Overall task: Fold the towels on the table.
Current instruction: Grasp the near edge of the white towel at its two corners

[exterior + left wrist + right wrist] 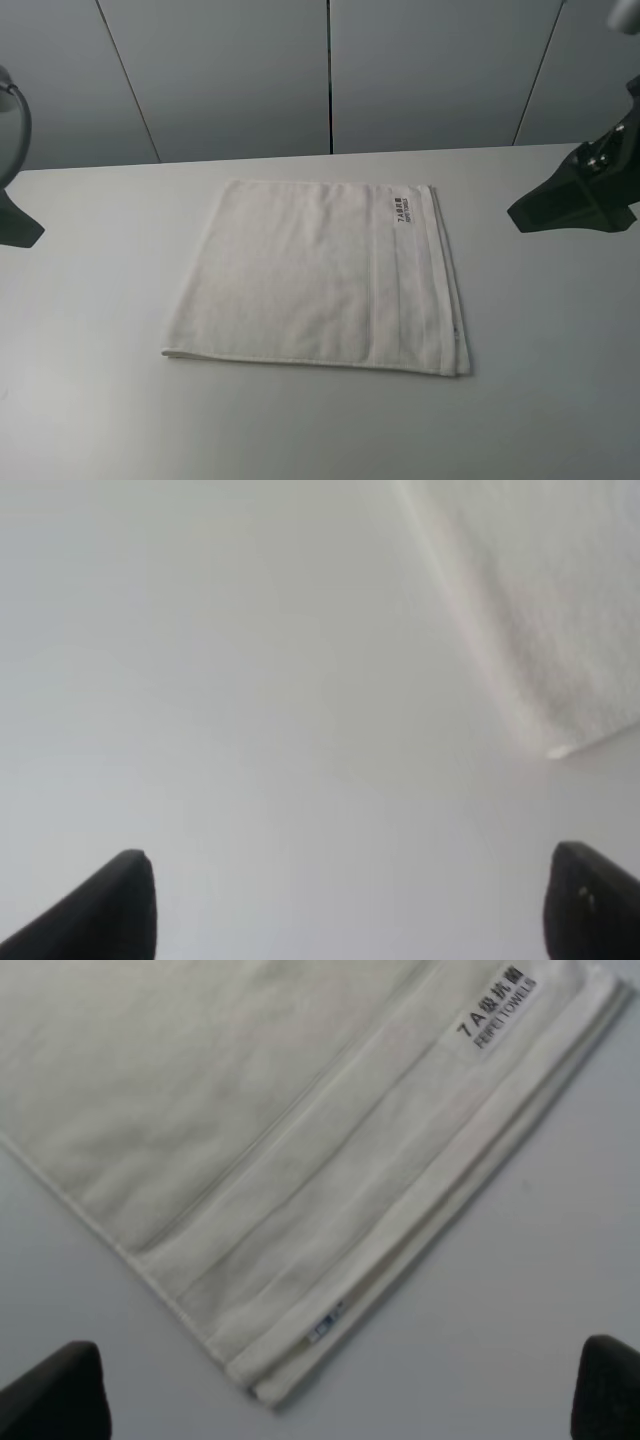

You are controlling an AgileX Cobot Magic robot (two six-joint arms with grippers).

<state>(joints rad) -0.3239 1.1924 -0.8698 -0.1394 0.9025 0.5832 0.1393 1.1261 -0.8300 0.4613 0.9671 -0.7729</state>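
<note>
The white towel lies flat and folded into layers in the middle of the white table. Its dark-printed label sits near the far right corner, beside the border band on the right edge. The right wrist view shows the stacked layers at the towel's right edge and the label. The left wrist view shows one corner of the towel. My left gripper is open and empty above bare table. My right gripper is open and empty above bare table to the right of the towel.
The black right gripper hangs at the table's right edge and part of the left arm at the left edge. Grey wall panels stand behind the table.
</note>
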